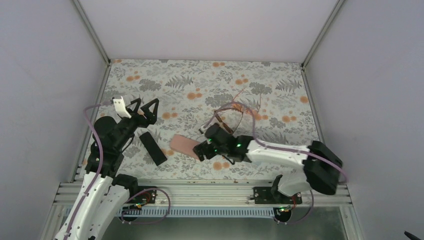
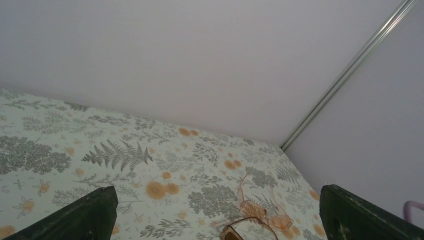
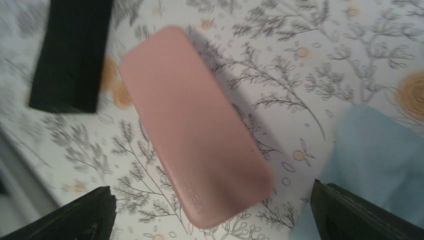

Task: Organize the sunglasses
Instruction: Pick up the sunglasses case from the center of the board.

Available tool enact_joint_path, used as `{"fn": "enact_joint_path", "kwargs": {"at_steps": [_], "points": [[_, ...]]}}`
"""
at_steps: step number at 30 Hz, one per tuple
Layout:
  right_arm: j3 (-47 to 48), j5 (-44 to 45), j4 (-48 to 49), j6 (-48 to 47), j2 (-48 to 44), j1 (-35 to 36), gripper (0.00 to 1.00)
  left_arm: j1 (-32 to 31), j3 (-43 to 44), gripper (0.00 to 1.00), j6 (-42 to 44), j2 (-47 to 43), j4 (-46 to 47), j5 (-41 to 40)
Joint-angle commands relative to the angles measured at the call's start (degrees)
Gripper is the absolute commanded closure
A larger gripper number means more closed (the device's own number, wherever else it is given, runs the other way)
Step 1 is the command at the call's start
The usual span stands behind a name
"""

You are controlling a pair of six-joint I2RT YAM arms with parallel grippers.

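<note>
Two pairs of sunglasses lie unfolded right of the table's centre. The dark brown sunglasses (image 1: pixel 220 123) are nearer me, and the pale orange-pink sunglasses (image 1: pixel 246 108) sit just behind them. The left wrist view shows the pale pair (image 2: pixel 265 212) and the brown pair (image 2: pixel 244 232) at its lower edge. My left gripper (image 1: pixel 142 107) (image 2: pixel 217 200) is open, raised at the left and holding nothing. My right gripper (image 1: pixel 201 149) (image 3: pixel 212 200) is open just above the near end of a pink case (image 3: pixel 195 125), with nothing between its fingers.
The pink case (image 1: pixel 183 145) lies closed at front centre, and a black case (image 1: pixel 152 148) (image 3: pixel 70 55) lies to its left. A light-blue cloth (image 3: pixel 380 160) lies to the right of the pink case, under the right wrist. White walls enclose the floral tabletop.
</note>
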Motion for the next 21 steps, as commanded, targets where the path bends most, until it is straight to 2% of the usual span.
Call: {"fn": "enact_joint_path", "kwargs": {"at_steps": [1,8,11,16,18,21], "points": [[5.9,14.9,-3.7,-7.4,9.4,7.1,0.0,0.3,0.2,0.0,-1.2,-0.6,0.8,-0.1],[10.6,19.8,-2.5,-18.3,21.3,8.9,0.0,0.3,0.6,0.0,-0.6,-0.5,-0.1,0.7],[11.5,14.9,-1.0,-22.9,23.5,8.1,0.0,0.3,1.0,0.0,-0.2,-0.4,-0.8,0.8],[14.7,1.9,-4.8,-27.2,27.3,6.9,0.0,0.3,1.5,0.0,0.3,-0.3,-1.9,1.0],[15.1,-0.6,-5.3,-27.6,28.0,6.9,0.0,0.3,1.6,0.0,0.6,-0.3,-2.4,0.9],[15.1,-0.2,-5.7,-27.5,28.5,6.9,0.07,0.2,1.9,0.0,0.8,-0.7,-3.1,0.6]]}}
